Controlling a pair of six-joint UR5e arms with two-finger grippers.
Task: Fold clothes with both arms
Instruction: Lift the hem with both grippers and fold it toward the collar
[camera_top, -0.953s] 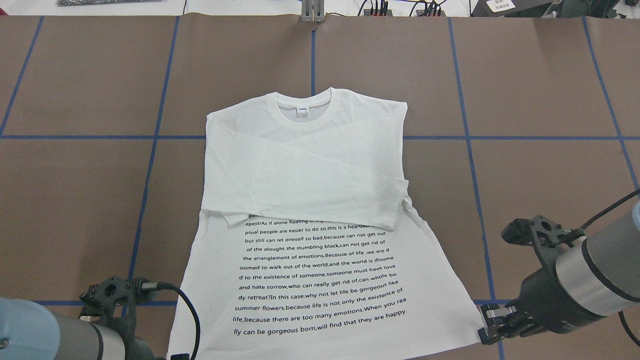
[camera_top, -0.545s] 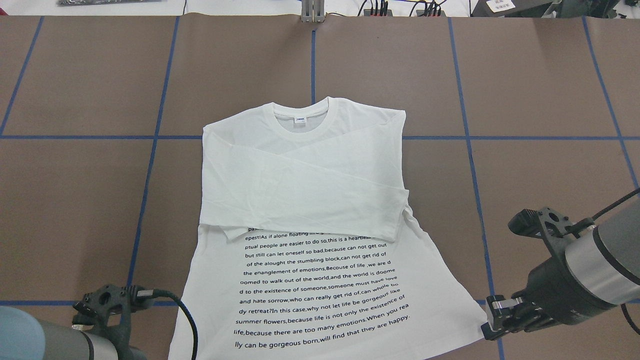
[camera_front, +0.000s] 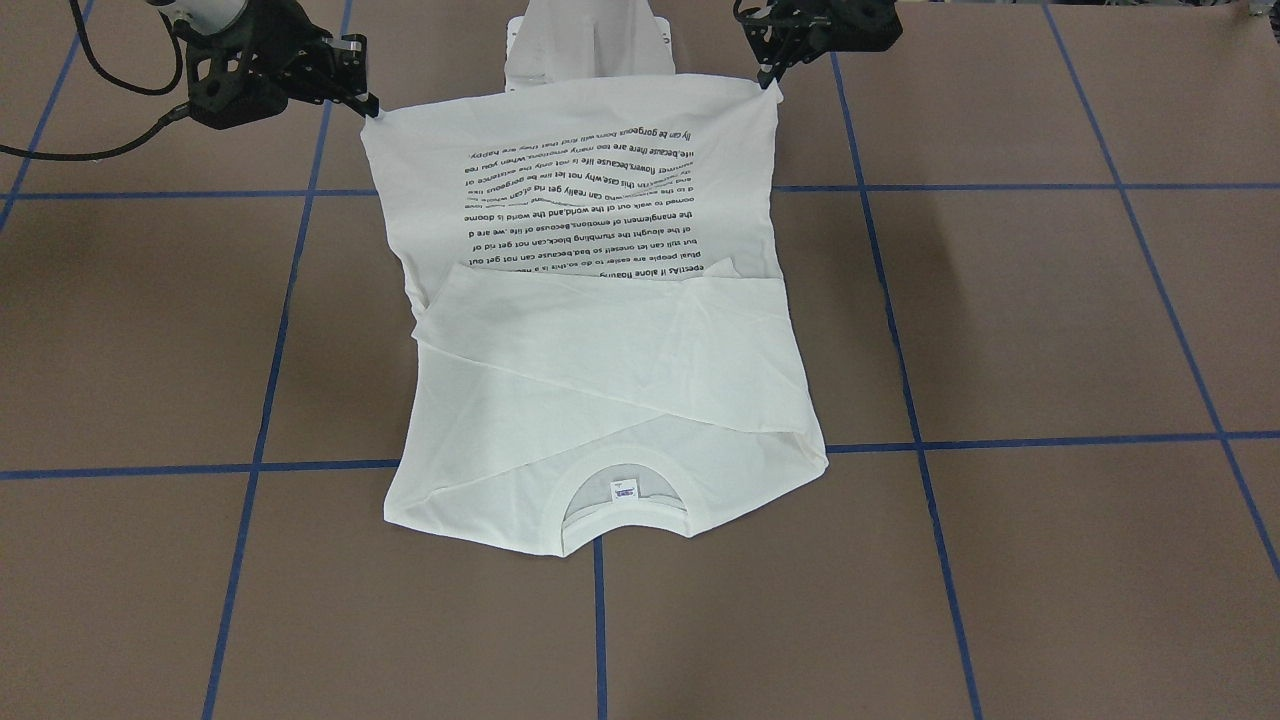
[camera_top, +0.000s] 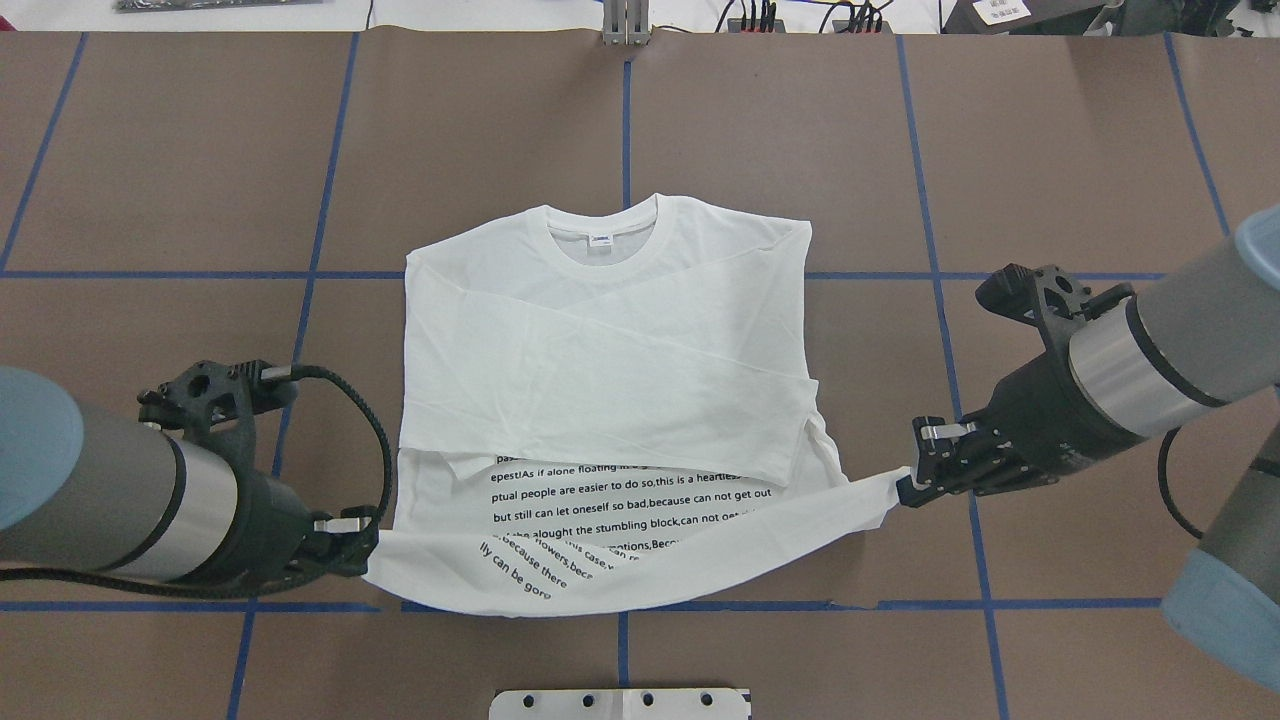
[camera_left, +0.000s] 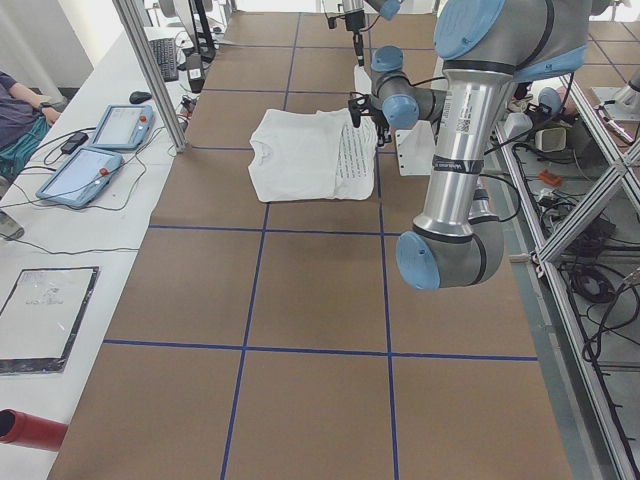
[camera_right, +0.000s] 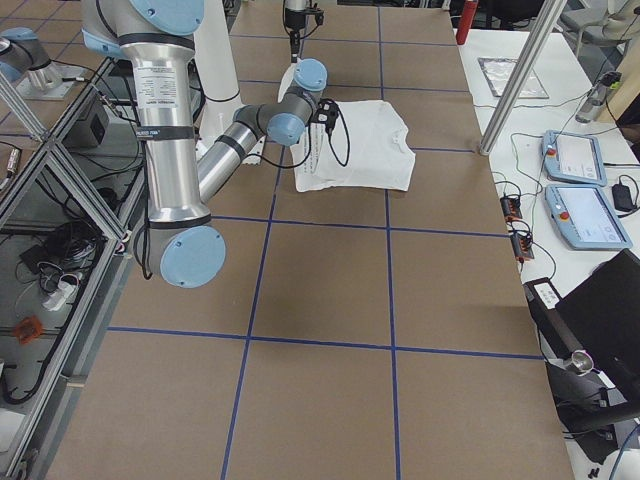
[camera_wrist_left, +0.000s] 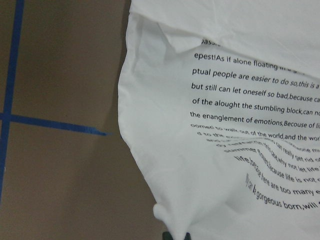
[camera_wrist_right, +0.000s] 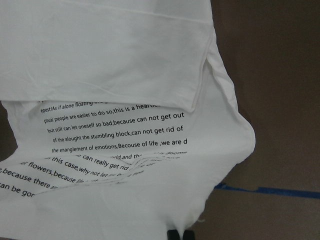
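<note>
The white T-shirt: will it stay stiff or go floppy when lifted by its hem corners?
Probably floppy: the T-shirt sags along its hem between the left gripper and the right gripper. Likely light: two small corner pinches seem to carry it.

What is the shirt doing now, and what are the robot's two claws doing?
Shirt: sleeves folded across chest, hem held up off the table.
Left gripper: jaws shut on one hem corner.
Right gripper: jaws shut on the other hem corner.
</note>
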